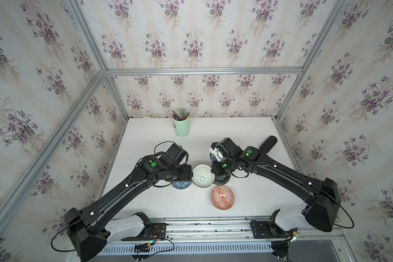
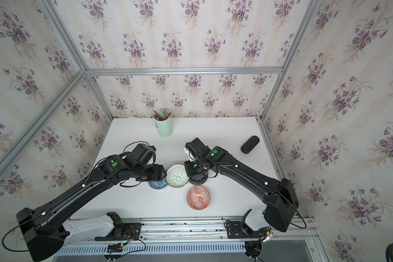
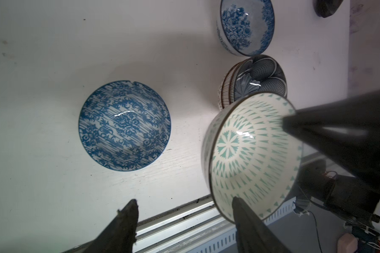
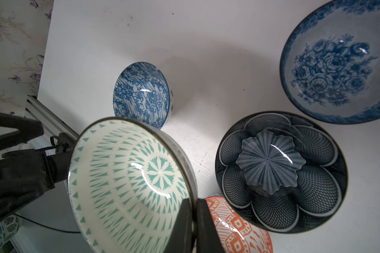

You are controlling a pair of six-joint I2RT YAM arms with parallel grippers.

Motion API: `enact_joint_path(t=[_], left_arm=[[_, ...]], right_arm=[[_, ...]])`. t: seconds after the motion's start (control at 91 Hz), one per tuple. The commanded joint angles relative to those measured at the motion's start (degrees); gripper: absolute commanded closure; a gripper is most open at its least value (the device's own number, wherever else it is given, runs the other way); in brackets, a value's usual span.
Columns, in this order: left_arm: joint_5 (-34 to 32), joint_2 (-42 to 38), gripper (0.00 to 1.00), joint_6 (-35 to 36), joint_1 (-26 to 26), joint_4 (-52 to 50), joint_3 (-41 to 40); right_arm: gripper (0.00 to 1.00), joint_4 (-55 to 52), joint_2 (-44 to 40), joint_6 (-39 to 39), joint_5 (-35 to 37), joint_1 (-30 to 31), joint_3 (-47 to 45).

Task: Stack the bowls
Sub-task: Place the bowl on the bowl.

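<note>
Green-white bowl [image 4: 127, 181] was rim-pinched in the right hand [image 4: 193, 202], beside the dark bowl [image 4: 316, 190]; left hand [image 3: 183, 200] gaped, empty. Likely needed left clear, then level lowering.

Table [image 1: 145, 199]: white top, a few small dark specks in the wrist views.
Cup [image 1: 181, 127]: mint-green, upright, near the back edge, left of centre.
Pencils [image 1: 180, 114]: coloured, standing bunched in the cup.
Dark object [image 2: 250, 144]: black, oblong, rounded ends, lying flat at back right; kind not discernible.
Walls [image 1: 191, 34]: striped wallpaper, purple flower sprays.
Frame [image 1: 202, 71]: aluminium profiles along the wall joins.
</note>
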Motion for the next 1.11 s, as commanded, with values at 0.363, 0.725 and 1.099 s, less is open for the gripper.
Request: enact_joint_path(t=[0.363,0.725,1.099], left_arm=[[-1.64,-11.61,0.28,-1.78,9.13,0.38,-10.86],[-0.56,-10.89,0.29,-1.33,10.02,1.98,-12.59],[-0.12,-11.35,0.29,-1.46,10.09,2.09,-13.88]], right_arm=[[1.0,2.62,-2.5,-0.93,-0.22,-9.73,-2.75],[1.0,4.41,-3.93,-1.73,-1.4,-14.85,-7.31],[1.0,7.35,-3.7,-2.07,-3.17,-15.84,-11.28]])
